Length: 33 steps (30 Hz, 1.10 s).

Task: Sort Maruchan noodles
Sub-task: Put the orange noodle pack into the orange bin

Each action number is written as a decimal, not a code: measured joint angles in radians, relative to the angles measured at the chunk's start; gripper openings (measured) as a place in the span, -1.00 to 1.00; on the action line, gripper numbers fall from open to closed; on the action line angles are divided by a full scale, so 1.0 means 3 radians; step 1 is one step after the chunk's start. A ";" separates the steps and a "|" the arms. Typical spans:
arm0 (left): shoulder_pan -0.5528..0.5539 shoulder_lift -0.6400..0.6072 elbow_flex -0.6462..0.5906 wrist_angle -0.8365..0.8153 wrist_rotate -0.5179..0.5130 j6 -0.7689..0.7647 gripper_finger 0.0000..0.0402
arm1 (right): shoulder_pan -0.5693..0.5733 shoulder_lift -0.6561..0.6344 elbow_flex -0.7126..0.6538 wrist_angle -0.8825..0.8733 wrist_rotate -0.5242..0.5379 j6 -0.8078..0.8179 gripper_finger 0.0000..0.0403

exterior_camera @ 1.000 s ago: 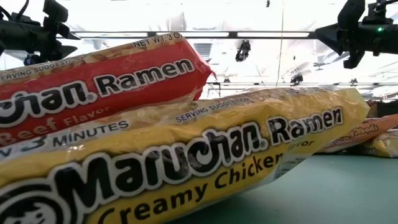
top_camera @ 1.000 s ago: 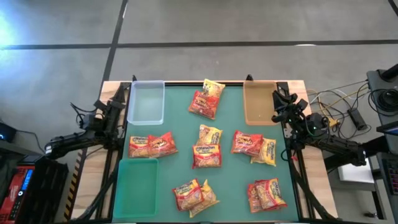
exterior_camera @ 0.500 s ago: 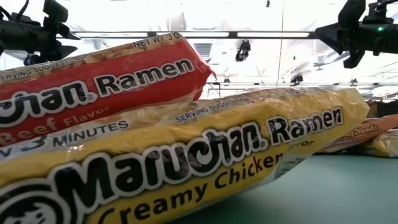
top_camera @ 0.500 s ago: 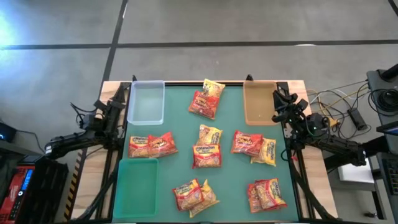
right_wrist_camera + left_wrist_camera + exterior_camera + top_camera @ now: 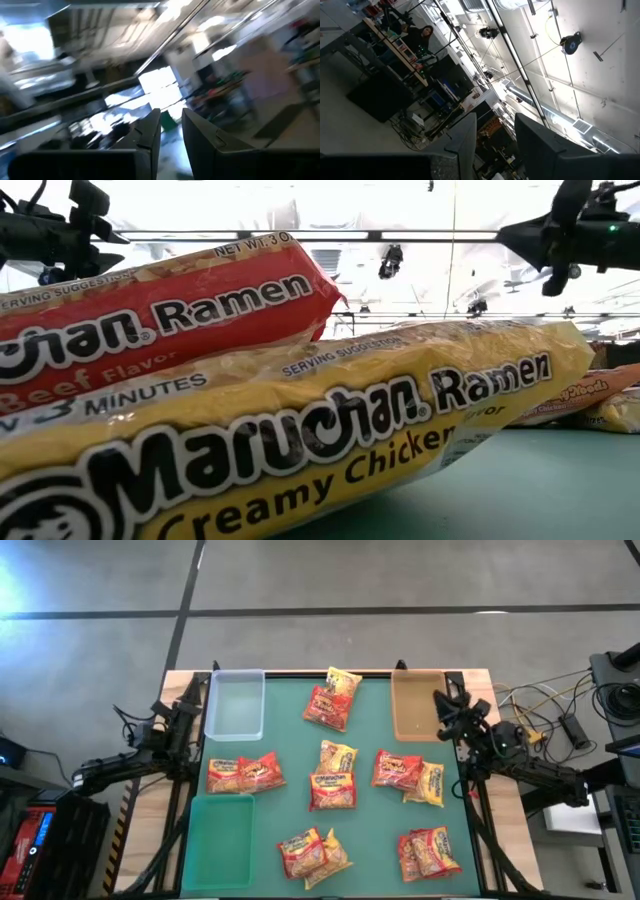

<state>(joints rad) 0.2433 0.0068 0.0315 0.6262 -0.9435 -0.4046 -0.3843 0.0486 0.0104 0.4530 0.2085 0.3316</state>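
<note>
The right gripper (image 5: 441, 705) hangs over the tan tray's (image 5: 412, 708) edge, fingers (image 5: 149, 131) slightly parted, holding nothing. The left gripper (image 5: 186, 700), fingers (image 5: 465, 136) apart and empty, waits beside the clear tray (image 5: 235, 705). Between them, the Maruchan noodles (image 5: 333, 778) lie scattered on the green mat (image 5: 370, 830).

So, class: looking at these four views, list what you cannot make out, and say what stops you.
- Low view: most of the green table, hidden behind the yellow crinkly Creamy Chicken packet and red Beef packet.
- High view: flavour print on the small packets, too small.
- Right wrist view: the room, blurred.
- Both wrist views: the table, out of frame.
</note>
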 joint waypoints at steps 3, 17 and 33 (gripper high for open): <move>0.0000 0.0001 0.0000 0.0000 0.0001 -0.0001 -0.41 | 0.0000 0.0001 0.0000 -0.0247 -0.0524 0.0190 -0.66; 0.0000 0.0001 0.0000 0.0000 0.0000 0.0000 -0.41 | 0.0001 0.0003 0.0000 -0.1055 -0.1096 0.0707 -0.66; 0.0001 0.0000 0.0000 0.0000 0.0001 -0.0001 -0.41 | 0.0000 0.0003 0.0018 -0.0977 -0.0802 0.1026 -0.66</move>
<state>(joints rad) 0.2435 0.0067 0.0315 0.6262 -0.9432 -0.4049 -0.3843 0.0495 0.0159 0.1599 -0.0322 0.6396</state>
